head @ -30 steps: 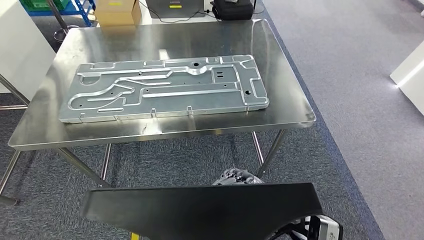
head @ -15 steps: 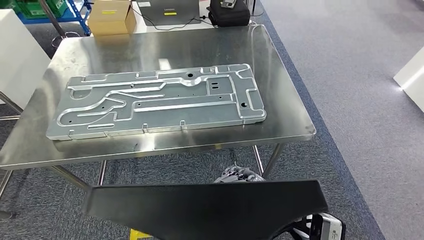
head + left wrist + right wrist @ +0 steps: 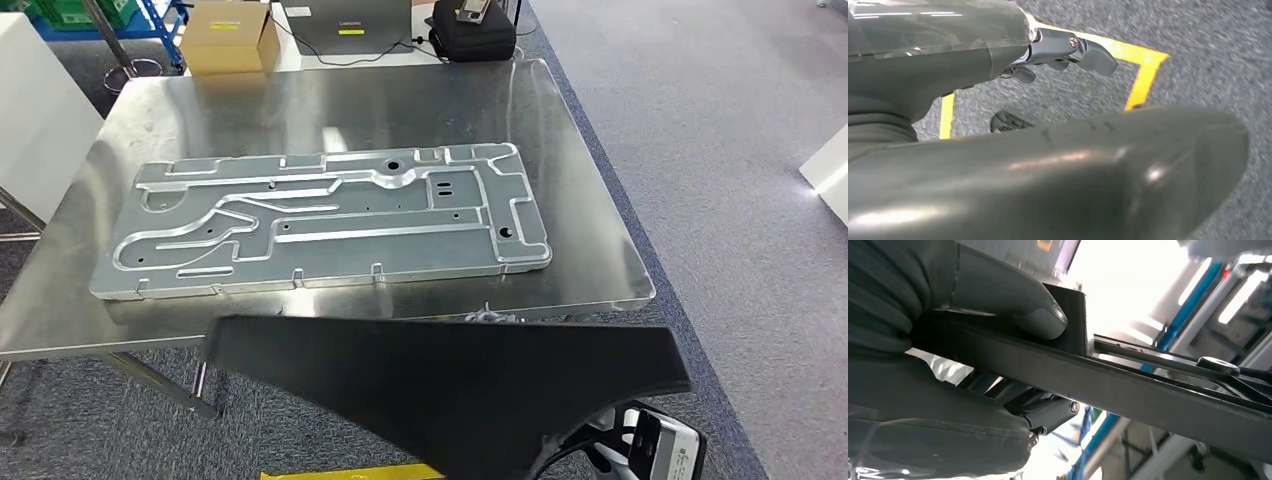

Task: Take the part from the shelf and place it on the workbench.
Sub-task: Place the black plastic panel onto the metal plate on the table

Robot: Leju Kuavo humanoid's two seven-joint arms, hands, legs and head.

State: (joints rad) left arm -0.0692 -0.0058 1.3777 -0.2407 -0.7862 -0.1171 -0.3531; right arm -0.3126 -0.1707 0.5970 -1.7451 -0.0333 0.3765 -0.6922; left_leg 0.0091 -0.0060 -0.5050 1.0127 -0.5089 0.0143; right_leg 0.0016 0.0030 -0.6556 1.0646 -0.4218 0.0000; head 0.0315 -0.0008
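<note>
The part (image 3: 450,390) is a long flat black panel, wide on the right and tapering to the left. It hangs in front of me, its far edge level with the front edge of the steel workbench (image 3: 590,200). My right hand (image 3: 948,305) grips it, thumb pressed on one face and fingers (image 3: 1048,412) under the other; grey fingertips (image 3: 490,316) peek over the part's far edge in the head view. The part (image 3: 1158,395) runs across the right wrist view. My left hand (image 3: 1058,47) hangs over the carpet and holds nothing.
A large machined aluminium plate (image 3: 320,220) covers about half of the workbench, leaving bare strips at the front and right. Behind the bench are a cardboard box (image 3: 230,35), a laptop (image 3: 345,20) and a black bag (image 3: 470,35). A white cabinet (image 3: 30,110) stands left. Yellow floor tape (image 3: 1143,65) marks the carpet.
The whole picture has shifted: my view has closed in on the workbench. The black part has risen in the picture and now reaches the bench's front edge.
</note>
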